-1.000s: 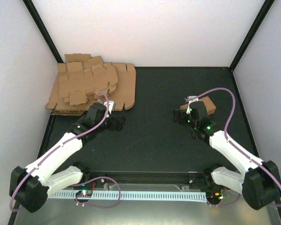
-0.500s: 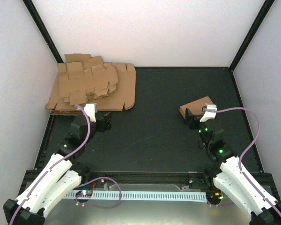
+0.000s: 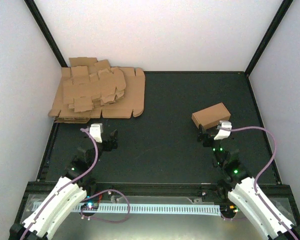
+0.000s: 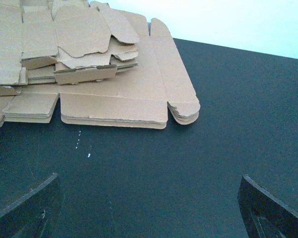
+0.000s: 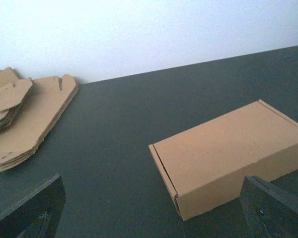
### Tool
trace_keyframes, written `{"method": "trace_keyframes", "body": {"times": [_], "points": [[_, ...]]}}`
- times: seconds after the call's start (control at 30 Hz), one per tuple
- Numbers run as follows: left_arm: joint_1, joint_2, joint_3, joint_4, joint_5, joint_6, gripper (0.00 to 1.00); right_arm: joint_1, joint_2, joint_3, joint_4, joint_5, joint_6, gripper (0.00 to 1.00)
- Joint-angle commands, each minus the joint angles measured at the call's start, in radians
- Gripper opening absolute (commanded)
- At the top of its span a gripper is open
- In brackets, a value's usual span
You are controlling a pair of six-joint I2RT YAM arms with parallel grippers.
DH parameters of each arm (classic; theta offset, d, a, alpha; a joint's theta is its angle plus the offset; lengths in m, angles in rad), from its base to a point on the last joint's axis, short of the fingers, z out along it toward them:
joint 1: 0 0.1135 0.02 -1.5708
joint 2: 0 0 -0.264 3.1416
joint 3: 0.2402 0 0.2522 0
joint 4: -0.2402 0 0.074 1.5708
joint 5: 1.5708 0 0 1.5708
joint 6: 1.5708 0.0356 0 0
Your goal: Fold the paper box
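Two grippers, both empty: my left gripper point(image 4: 148, 201) and right gripper point(image 5: 150, 206) hang over the desk point(image 3: 160, 145), jaws apart. Closed paper box point(image 5: 228, 153) lies just ahead of the right gripper, well apart from the cardboard stack point(image 3: 97, 95).

A matte black table point(image 3: 160, 150) fills the enclosure. Plain white walls close it in: a far wall point(image 3: 155, 35), a left wall point(image 3: 15, 100) and a right wall point(image 3: 290, 100). Black posts point(image 3: 44, 32) run up the two far corners. Along the near edge lie a white slotted strip point(image 3: 155, 208) and a grey metal ledge point(image 3: 155, 227). The light is soft and even.
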Motion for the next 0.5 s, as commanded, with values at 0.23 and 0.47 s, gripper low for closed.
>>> {"method": "trace_keyframes", "body": {"times": [0.23,0.47], "points": [[0.008,-0.073,-0.058,0.114,0.009,0.030,0.99,0.002,-0.022,-0.027,0.089,-0.006,0.016,0.99],[0.008,-0.085,-0.066,0.115,0.009,0.028,0.99,0.002,-0.015,-0.034,0.102,-0.022,0.016,0.99]]}}
